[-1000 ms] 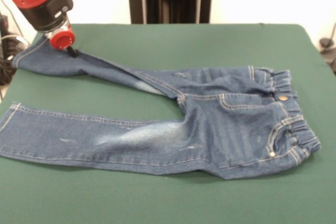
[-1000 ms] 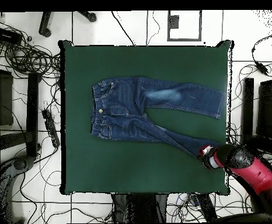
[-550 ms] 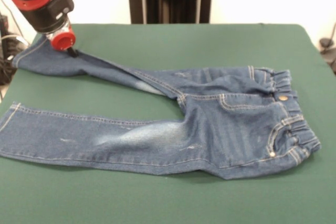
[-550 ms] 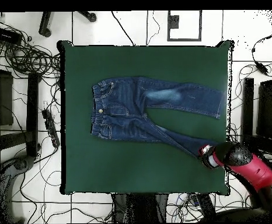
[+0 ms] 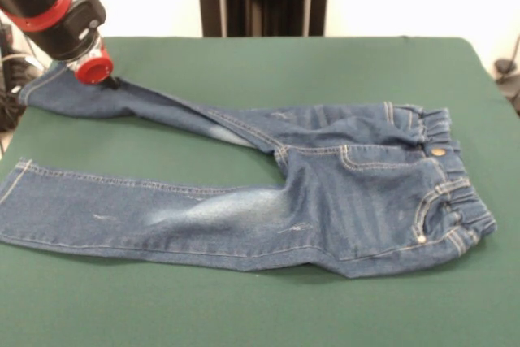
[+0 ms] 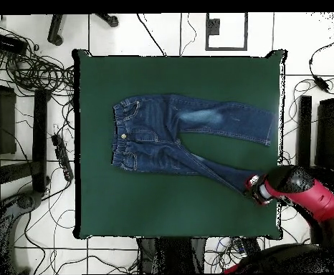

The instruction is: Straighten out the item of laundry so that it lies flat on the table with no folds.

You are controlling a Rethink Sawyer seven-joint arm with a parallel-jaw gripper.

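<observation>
The item of laundry point(image 5: 341, 193), a small pair of blue jeans, lies on the green table point(image 5: 268, 71) with its waistband at the right and both legs running left. The near leg lies flat and shows a pale faded patch. Twisted narrow along its length, the far leg slants up to the table's far left corner. My gripper point(image 5: 110, 81), below its red collar, touches that far leg close to the cuff. From above, the jeans point(image 6: 173, 136) stretch across the table point(image 6: 127, 208), and the gripper point(image 6: 251, 187) sits on the lower leg's end near the right edge.
The far leg's cuff lies close to the table's left edge point(image 5: 16, 132) in the front view. Seen from above, cables point(image 6: 26, 68) and dark equipment point(image 6: 1, 122) crowd the tiled floor around the table.
The arm has shifted slightly, the gripper staying on the far leg. The jeans look almost unchanged.
</observation>
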